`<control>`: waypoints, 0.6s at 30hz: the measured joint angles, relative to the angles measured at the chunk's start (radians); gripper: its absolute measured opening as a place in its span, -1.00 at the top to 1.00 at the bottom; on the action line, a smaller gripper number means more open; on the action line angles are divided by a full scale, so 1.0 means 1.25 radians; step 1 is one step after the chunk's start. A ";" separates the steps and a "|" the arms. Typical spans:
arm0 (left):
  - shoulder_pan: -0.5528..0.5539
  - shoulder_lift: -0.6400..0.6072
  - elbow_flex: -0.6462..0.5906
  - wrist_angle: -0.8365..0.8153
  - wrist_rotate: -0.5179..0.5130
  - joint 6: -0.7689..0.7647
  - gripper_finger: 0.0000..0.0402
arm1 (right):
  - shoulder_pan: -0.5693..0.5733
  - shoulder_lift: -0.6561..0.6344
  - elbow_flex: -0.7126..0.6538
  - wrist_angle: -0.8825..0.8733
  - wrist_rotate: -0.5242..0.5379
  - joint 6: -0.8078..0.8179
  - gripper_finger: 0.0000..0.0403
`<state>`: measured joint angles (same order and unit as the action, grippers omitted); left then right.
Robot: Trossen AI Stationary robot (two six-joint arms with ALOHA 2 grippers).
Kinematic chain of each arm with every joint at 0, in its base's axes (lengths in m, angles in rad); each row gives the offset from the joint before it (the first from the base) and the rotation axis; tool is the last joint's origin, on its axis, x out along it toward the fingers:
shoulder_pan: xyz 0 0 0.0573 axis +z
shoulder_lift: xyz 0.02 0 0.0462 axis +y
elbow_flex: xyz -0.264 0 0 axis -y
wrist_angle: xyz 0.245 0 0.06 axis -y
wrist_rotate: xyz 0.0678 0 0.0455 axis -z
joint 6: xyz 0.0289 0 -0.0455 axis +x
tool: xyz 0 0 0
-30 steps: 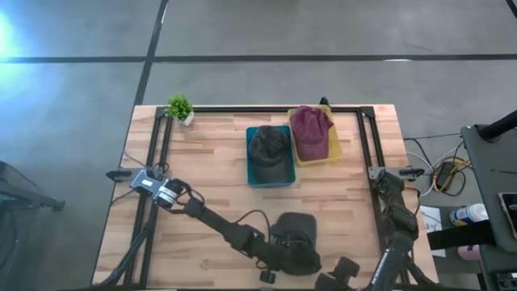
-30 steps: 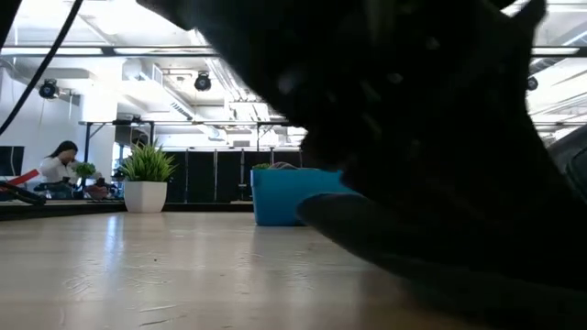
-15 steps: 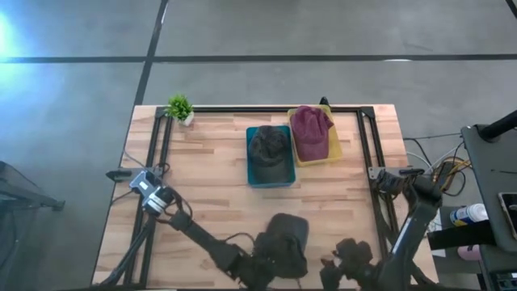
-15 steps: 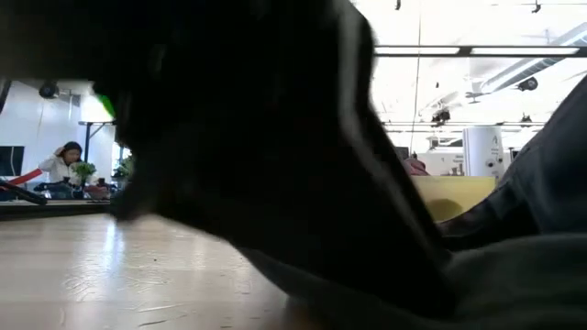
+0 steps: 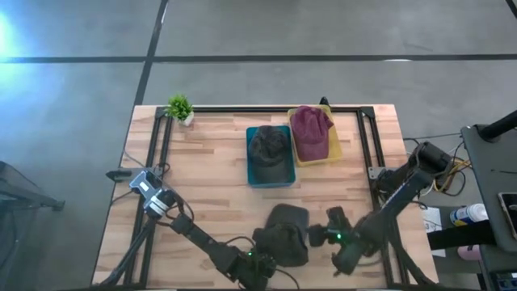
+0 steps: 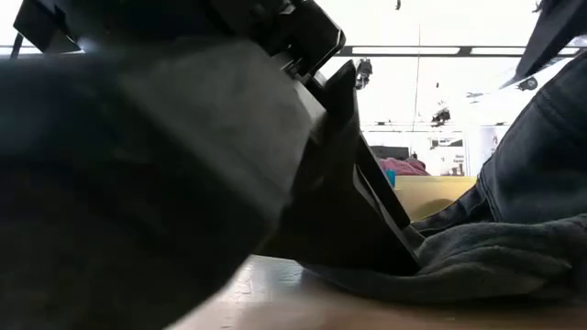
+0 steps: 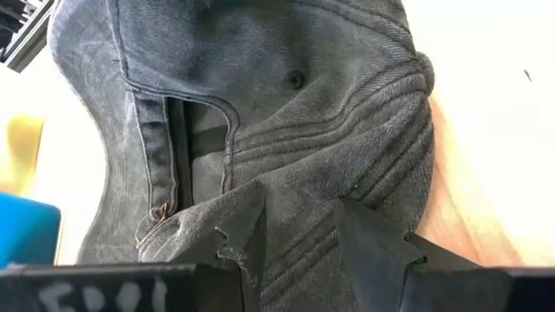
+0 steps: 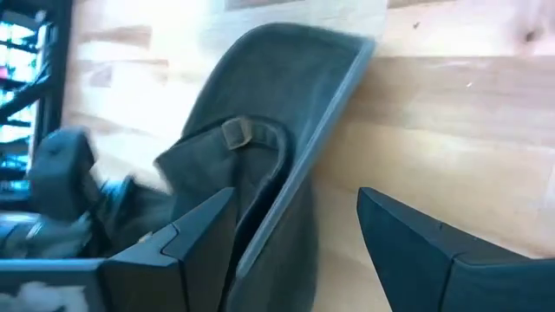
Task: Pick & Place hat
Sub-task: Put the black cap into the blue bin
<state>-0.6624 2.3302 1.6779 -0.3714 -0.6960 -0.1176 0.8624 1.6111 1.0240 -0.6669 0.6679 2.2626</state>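
White lettering is partly showing on the gripper fingers. The grey hat (image 5: 284,233) is lying near the table's (image 5: 210,170) front edge. The left gripper (image 7: 299,227) is pinching a fold of its fabric between its fingers. The right gripper (image 8: 295,234) is standing partly open, empty, at the hat's brim. In the low view, a dark arm is filling most of the picture, hiding much of the hat.

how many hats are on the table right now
3. A dark grey hat lies in the blue bin, a maroon hat in the yellow bin beside it, and a dark denim hat on the table's near edge between both grippers. None seems hidden.
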 joint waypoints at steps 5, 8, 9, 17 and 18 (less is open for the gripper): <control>0.004 0.000 0.000 0.003 -0.007 -0.002 0.31 | -0.038 -0.046 -0.113 0.190 -0.028 -0.034 -0.17; 0.012 0.000 0.000 0.008 -0.005 -0.001 0.31 | -0.052 -0.040 -0.162 0.294 -0.064 -0.045 -0.17; 0.015 0.000 0.000 0.012 -0.005 0.004 0.31 | -0.055 -0.037 -0.174 0.320 -0.065 -0.046 -0.17; 0.033 0.001 0.000 0.054 -0.003 0.074 0.31 | -0.082 -0.038 -0.196 0.384 -0.143 -0.122 -0.16; 0.035 0.001 0.000 0.059 -0.002 0.084 0.31 | -0.086 -0.038 -0.196 0.384 -0.151 -0.134 -0.15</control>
<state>-0.6181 2.3310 1.6775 -0.2970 -0.6989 -0.0122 0.7551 1.5642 0.7795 -0.1875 0.4791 2.0947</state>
